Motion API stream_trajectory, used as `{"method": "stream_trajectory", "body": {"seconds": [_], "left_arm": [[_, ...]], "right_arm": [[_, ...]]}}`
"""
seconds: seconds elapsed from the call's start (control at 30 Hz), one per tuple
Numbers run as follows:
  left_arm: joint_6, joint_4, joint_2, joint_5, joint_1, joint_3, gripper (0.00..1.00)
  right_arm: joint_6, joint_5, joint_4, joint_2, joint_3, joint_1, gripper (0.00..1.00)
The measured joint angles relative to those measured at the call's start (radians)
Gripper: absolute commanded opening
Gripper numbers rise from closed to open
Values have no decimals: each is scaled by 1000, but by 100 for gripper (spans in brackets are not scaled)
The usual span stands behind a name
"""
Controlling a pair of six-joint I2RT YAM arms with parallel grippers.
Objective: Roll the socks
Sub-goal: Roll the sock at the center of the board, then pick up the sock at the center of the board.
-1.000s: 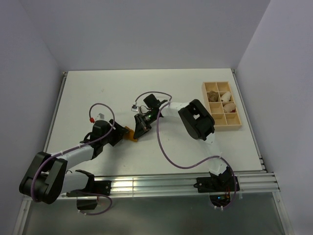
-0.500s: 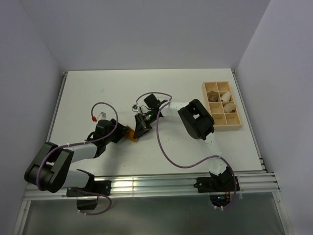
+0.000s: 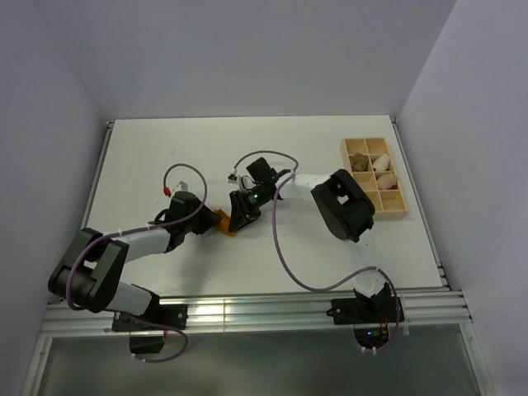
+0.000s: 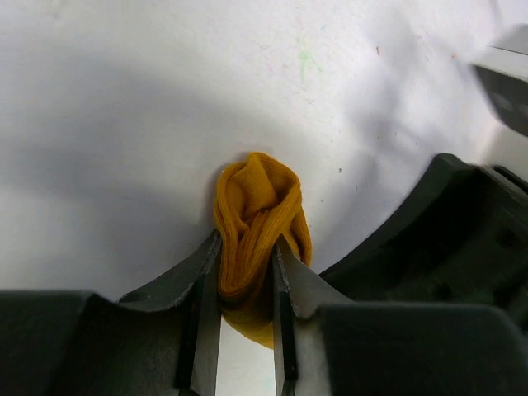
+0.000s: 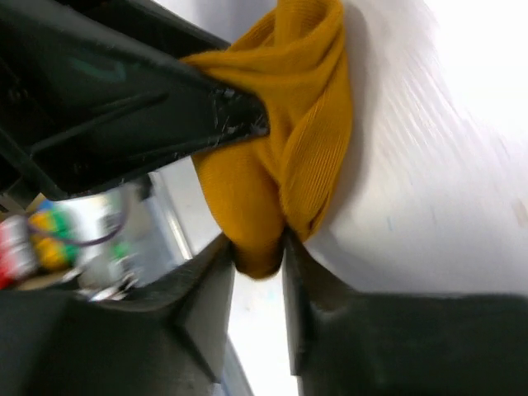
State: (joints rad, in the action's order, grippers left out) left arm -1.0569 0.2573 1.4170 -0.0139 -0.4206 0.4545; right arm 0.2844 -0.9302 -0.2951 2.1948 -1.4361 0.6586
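Sock [image 3: 223,223], mustard-orange and bunched into a lump, is lying near the middle of the white table [image 3: 165,157], and both arms are meeting at it. The left gripper [image 3: 208,221] is pointing in from the left. Its fingers [image 4: 203,285] are squeezing the sock from both sides, so the cloth is bulging out past the tips in soft folds. The right gripper [image 3: 240,216] is facing it from the other side, and its fingers [image 5: 208,301] are opening around the sock's low end, letting it go. In the right wrist view a black part of the left gripper is pressing against the top of the sock. The two grippers are sitting just beside each other. Well apart from them, on the right side of the table, a wooden tray [image 3: 375,216] is holding small cream bundles [image 3: 384,175] and a brown lump [image 3: 360,162].
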Motion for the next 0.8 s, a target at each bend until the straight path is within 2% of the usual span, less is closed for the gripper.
{"method": "stream_trajectory", "body": {"seconds": [0.1,0.27,0.43,0.63,0.8], "left_arm": [[17,-62,22,-1,-7,51,18],[48,-193,67,0,-10,153,19],[85,-317,117,2,-16,255,19],[132,-453,169,5,-22,362,21],[165,-554,216,4,-25,447,22]], "right_arm": [[-30,159,29,-118,94,8,57],[-103,433,118,-325,258,35,64],[-229,730,234,-476,356,158,69],[-393,1027,367,-509,414,361,69],[-510,1212,442,-487,430,465,70]]}}
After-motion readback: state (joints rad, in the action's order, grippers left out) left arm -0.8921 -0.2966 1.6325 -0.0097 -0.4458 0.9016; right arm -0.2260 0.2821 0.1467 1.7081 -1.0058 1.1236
